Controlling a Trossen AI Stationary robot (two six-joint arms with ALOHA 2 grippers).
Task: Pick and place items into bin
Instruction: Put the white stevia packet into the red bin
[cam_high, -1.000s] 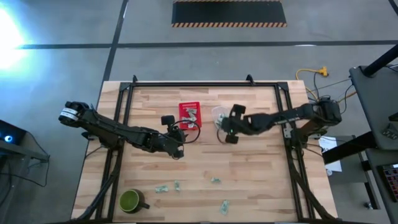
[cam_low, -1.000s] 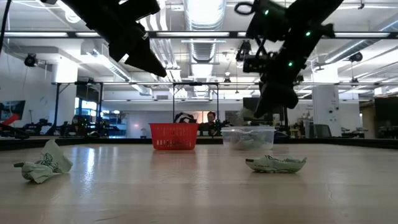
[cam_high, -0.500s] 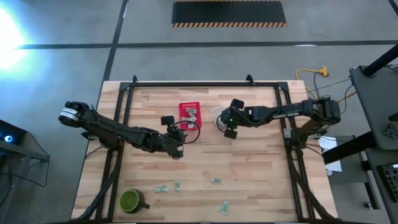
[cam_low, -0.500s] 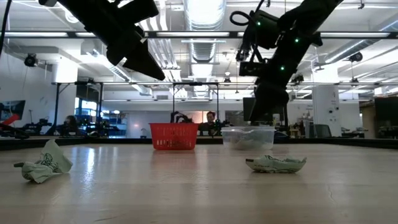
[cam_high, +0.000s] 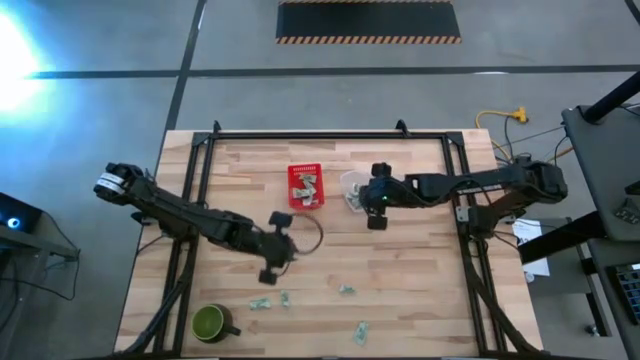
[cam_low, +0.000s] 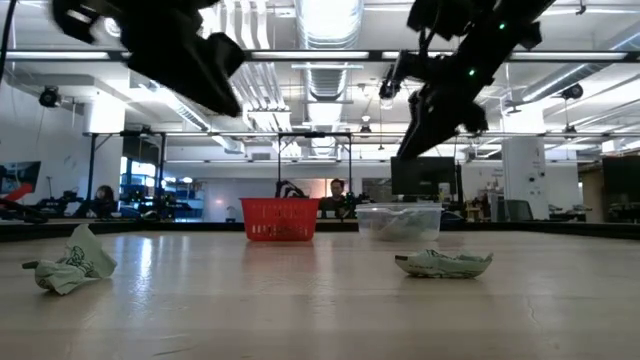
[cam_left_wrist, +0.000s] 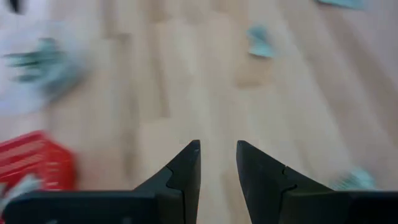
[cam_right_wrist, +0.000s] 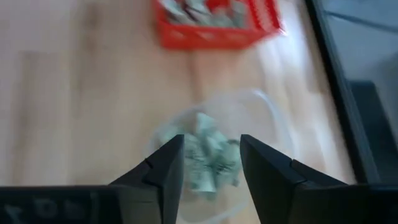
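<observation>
Several small pale green-and-white crumpled items (cam_high: 346, 290) lie loose on the wooden table near its front edge; two show in the low view (cam_low: 445, 263) (cam_low: 70, 265). A red basket (cam_high: 305, 186) and a clear bin (cam_high: 347, 180) stand at the table's far middle, both with items inside. My right gripper (cam_right_wrist: 211, 163) hangs open just above the clear bin (cam_right_wrist: 261, 112), with the crumpled items in it (cam_right_wrist: 205, 152) below its fingers. My left gripper (cam_left_wrist: 217, 163) is open and empty, in the air between the basket and the loose items (cam_left_wrist: 261, 40).
A green mug (cam_high: 210, 322) stands at the near left corner. A black metal frame (cam_high: 330, 135) runs along the table's far edge and down both sides. Bare wood lies between the basket and the loose items.
My right gripper has risen from the clear bin and now hangs well above its rim. My left gripper has swung toward the table's near edge, away from the red basket, and has turned about at the wrist.
</observation>
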